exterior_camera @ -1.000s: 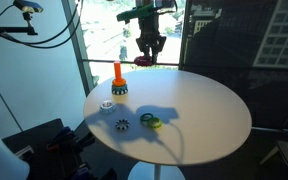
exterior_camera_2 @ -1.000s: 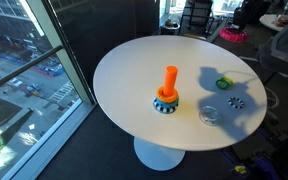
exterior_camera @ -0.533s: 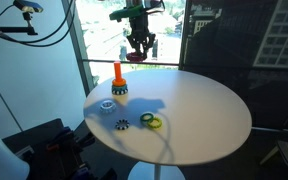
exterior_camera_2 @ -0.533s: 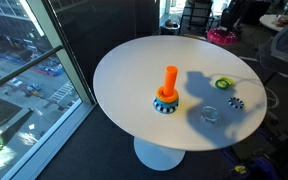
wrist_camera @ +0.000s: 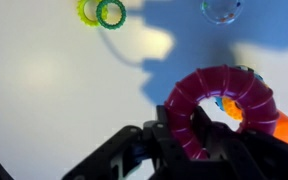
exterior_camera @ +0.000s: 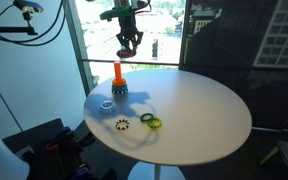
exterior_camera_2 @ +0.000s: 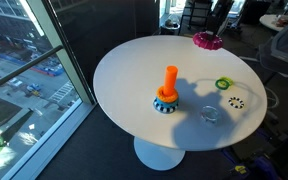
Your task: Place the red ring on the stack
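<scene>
My gripper (wrist_camera: 186, 140) is shut on the red ring (wrist_camera: 199, 98), a chunky red-pink ring with a bumpy rim. I hold it high in the air above the round white table. The ring shows under the gripper (exterior_camera: 126, 48) in an exterior view, and as a pink ring (exterior_camera_2: 206, 41) in the air in another. The stack, an orange peg (exterior_camera: 118, 73) on a dark toothed base (exterior_camera: 118, 90), stands near the table's edge and also shows in an exterior view (exterior_camera_2: 169, 82). In the wrist view the peg (wrist_camera: 239, 108) shows through and beside the ring's hole.
On the round white table (exterior_camera: 204, 120) lie a thin yellow-green ring (exterior_camera: 155, 123) with a green ring (exterior_camera: 146, 118) beside it, a small white toothed ring (exterior_camera: 122, 125) and a clear ring (exterior_camera: 107, 103). A window runs behind the table.
The gripper has risen and moved with the red ring toward the orange peg. The shadow on the table has shifted with it.
</scene>
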You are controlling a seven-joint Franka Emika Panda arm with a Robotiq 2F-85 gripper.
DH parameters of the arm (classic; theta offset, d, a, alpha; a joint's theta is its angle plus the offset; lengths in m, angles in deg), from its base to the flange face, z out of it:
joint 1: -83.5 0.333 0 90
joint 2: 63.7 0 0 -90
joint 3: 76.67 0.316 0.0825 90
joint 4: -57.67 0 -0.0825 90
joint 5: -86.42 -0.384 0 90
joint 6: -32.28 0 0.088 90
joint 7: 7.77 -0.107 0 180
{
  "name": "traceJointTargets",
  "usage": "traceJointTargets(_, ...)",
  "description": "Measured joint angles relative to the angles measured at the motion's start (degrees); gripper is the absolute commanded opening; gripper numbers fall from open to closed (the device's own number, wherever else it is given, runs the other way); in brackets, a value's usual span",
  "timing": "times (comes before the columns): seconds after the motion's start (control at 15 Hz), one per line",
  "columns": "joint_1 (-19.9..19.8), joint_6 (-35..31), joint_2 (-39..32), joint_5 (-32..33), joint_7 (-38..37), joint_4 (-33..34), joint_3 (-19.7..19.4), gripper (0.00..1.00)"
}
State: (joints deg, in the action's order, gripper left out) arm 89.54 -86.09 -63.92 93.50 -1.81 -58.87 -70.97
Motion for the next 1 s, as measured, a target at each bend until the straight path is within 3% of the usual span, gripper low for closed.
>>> traceJointTargets(0.67,3.24,-3.05,-1.00,0.01,-2.55,-0.55,3.13,0.10)
traceJointTargets(0.73,3.43,-3.20,-1.10,0.01,-2.56,-0.55,3.27,0.31)
traceJointTargets(1.0,3.49,-3.21,-1.34,0.01,-2.55,-0.56,3.34,0.30)
